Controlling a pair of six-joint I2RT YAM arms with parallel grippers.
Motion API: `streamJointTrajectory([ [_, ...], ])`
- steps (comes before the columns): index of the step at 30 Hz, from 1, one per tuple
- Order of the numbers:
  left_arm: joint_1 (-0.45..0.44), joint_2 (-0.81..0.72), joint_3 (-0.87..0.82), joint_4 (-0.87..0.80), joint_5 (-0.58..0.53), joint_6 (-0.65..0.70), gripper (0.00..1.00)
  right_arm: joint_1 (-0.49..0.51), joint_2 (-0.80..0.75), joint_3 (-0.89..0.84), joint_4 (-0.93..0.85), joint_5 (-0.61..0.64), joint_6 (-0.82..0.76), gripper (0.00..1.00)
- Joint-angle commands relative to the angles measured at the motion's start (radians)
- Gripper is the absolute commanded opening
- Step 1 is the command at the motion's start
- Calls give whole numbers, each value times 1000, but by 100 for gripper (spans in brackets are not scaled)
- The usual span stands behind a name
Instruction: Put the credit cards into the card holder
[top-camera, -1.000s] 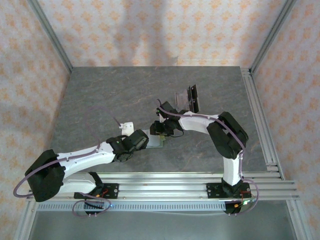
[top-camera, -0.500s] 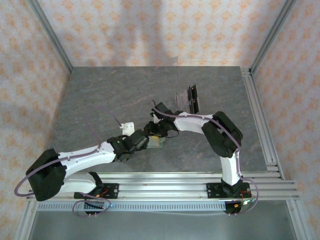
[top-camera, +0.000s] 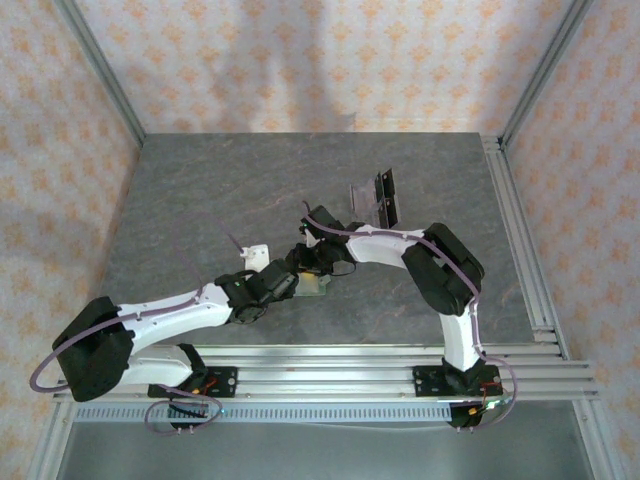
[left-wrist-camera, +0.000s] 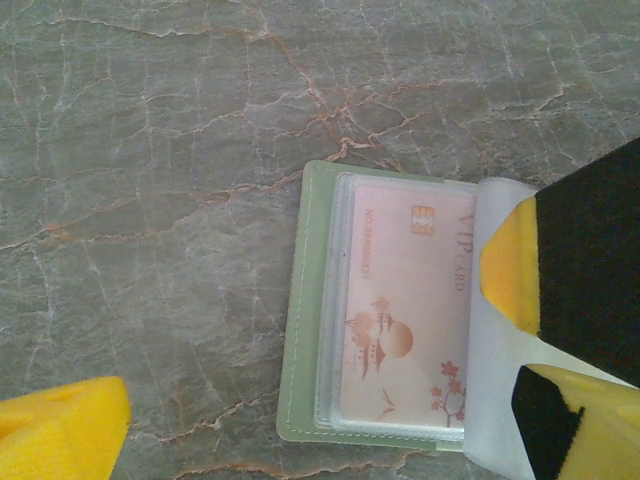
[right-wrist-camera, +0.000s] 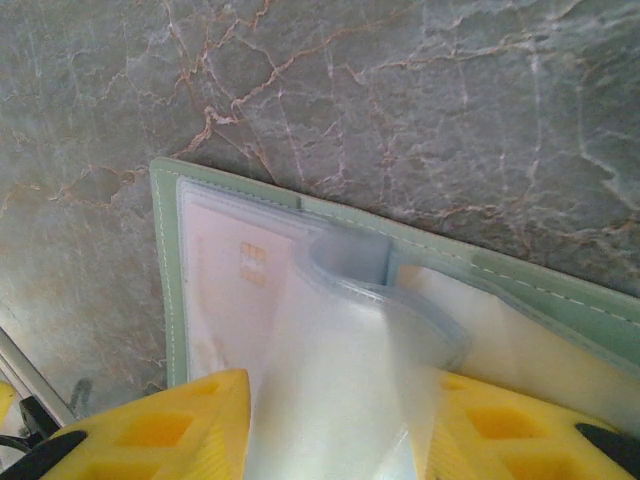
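From above, the card holder (top-camera: 318, 287) lies open on the grey table (top-camera: 200, 200), near the front and about midway across. Both grippers meet over it, the left gripper (top-camera: 288, 282) from the left and the right gripper (top-camera: 308, 264) from behind. The remaining credit cards (top-camera: 360, 192) stand upright well beyond it.

The left wrist view shows the holder (left-wrist-camera: 296, 330) flat, with a pink card (left-wrist-camera: 400, 310) already lying under a clear sleeve (left-wrist-camera: 495, 390). A yellow finger (left-wrist-camera: 508, 278) reaches in from the right onto that sleeve. The left gripper's jaws stand wide apart and grip nothing; one of its yellow fingers (left-wrist-camera: 60, 435) sits at the lower left, clear of the holder.

In the right wrist view, the right gripper (right-wrist-camera: 340, 425) is part open around the clear sleeve (right-wrist-camera: 345, 350), which curls up in a loop off the holder (right-wrist-camera: 165, 260).

The step in hand looks like turning a sleeve leaf to expose a free pocket. The next move probably calls for folding the leaf over without dragging the holder. The left gripper could pin the green cover before a card is fetched.
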Motion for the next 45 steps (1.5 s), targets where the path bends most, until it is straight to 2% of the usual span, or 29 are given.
streamJointTrajectory([
  [1, -2, -31, 6, -12, -28, 1, 100, 12, -54, 21, -27, 11, -3, 45],
  [21, -2, -73, -5, -26, -48, -15, 100, 24, -74, 95, -106, 29, -31, 45],
  [33, -1, -125, -24, -39, -61, -25, 100, 64, 20, 201, -129, 15, -20, 45],
  [40, -3, -164, -36, -57, -69, -36, 100, 80, 122, 255, -58, -41, 41, 45],
  [45, 0, -173, -40, -61, -73, -42, 100, 78, 99, 263, -44, -55, 40, 45],
])
